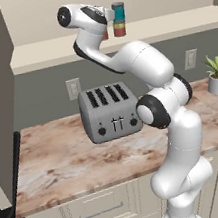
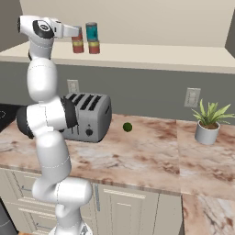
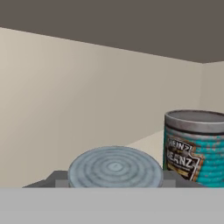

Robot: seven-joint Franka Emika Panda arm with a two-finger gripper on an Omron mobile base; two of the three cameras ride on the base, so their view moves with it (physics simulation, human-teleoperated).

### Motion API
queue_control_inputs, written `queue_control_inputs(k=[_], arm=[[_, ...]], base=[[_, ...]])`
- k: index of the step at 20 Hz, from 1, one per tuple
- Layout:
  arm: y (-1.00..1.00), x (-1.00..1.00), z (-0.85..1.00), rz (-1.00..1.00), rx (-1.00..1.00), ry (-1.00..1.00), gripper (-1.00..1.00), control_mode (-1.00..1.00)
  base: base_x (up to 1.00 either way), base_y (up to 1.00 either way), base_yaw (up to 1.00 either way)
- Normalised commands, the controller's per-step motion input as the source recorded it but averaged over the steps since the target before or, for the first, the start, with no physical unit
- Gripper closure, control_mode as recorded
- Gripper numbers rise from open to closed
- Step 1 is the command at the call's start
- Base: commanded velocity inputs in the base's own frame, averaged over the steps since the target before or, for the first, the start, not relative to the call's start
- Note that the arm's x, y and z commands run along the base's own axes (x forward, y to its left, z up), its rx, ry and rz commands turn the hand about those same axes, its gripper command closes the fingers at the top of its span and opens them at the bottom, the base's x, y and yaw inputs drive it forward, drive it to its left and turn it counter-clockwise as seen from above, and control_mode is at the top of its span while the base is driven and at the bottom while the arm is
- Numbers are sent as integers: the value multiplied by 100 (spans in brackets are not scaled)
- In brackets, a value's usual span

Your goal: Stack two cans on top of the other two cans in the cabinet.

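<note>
1. Left base view: the arm reaches up into the cabinet (image 1: 45,53), and the gripper (image 1: 109,14) sits level with the upper tier of cans. Just beside it, toward the shelf's right, the teal-blue can (image 1: 118,11) already stands on a red base can (image 1: 120,29). That pair looks finished. From this side I cannot tell what the claw pinches. The toaster (image 1: 109,112) stands on the counter well below, out of the way.

2. Right base view: a second red base can (image 2: 78,46) stands directly under the fingers, near the shelf's front edge and close beside the finished stack. The hand comes in level, probably so that a can gripped by its sides arrives upright over this one.

3. Hand view: the claw is pressed against the sides of the held red can (image 3: 114,168), whose grey lid lies flat between the fingertips. The teal-blue can's label shows on the right at the same height. So the held can is likely on or just over its base can. I cannot tell whether it is fully seated.
</note>
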Motion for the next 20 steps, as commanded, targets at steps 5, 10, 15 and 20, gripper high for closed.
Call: queue_control_inputs(k=[5,10,15,20], arm=[[0,0,0,0,0,0,-100,-100],[0,0,0,0,0,0,-100,-100],[0,0,0,0,0,0,-100,-100],[0,0,0,0,0,0,-100,-100]], base=[[0,0,0],[0,0,0],[0,0,0],[0,0,0]])
